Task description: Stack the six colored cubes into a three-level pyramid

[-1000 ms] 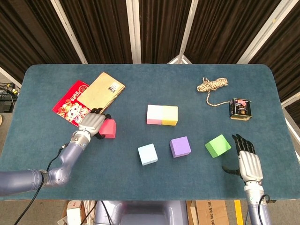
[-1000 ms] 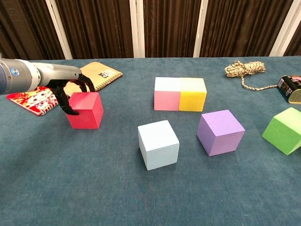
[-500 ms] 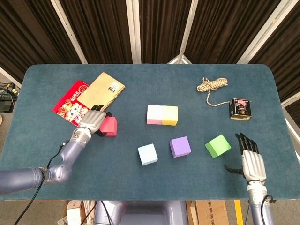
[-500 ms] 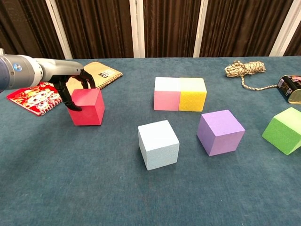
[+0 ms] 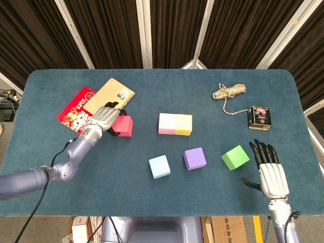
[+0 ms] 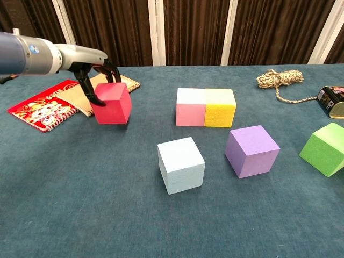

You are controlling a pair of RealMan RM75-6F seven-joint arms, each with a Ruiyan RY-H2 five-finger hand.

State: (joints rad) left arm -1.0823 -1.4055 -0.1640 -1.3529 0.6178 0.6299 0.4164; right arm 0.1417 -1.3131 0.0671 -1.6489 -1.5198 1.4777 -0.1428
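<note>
Red foam shows between the fingers of our left hand (image 6: 95, 75), which grips the red cube (image 6: 113, 102) from the left on the table's left half, in front of the tan spiral notebook (image 5: 112, 96) and the red booklet (image 5: 75, 111) that lie toward the far left corner; whether the cube's underside touches the cloth we cannot tell. Near the middle of the blue table (image 5: 162, 202) the pink cube (image 6: 191, 107) and the yellow cube (image 6: 220, 108) sit side by side, touching, with pink on the left. Nearer the front edge stand the light blue cube (image 6: 181, 164) and, to its right, the purple cube (image 6: 251, 150), apart from each other. The green cube (image 5: 235, 157) rests tilted toward the right edge. Our right hand (image 5: 270, 172) lies near the front right corner, just beside the green cube without touching it, fingers spread and holding nothing. Toward the far right corner we see a coil of rope (image 5: 229, 91) and a small dark tin (image 5: 259, 117) nearer the right edge.
</note>
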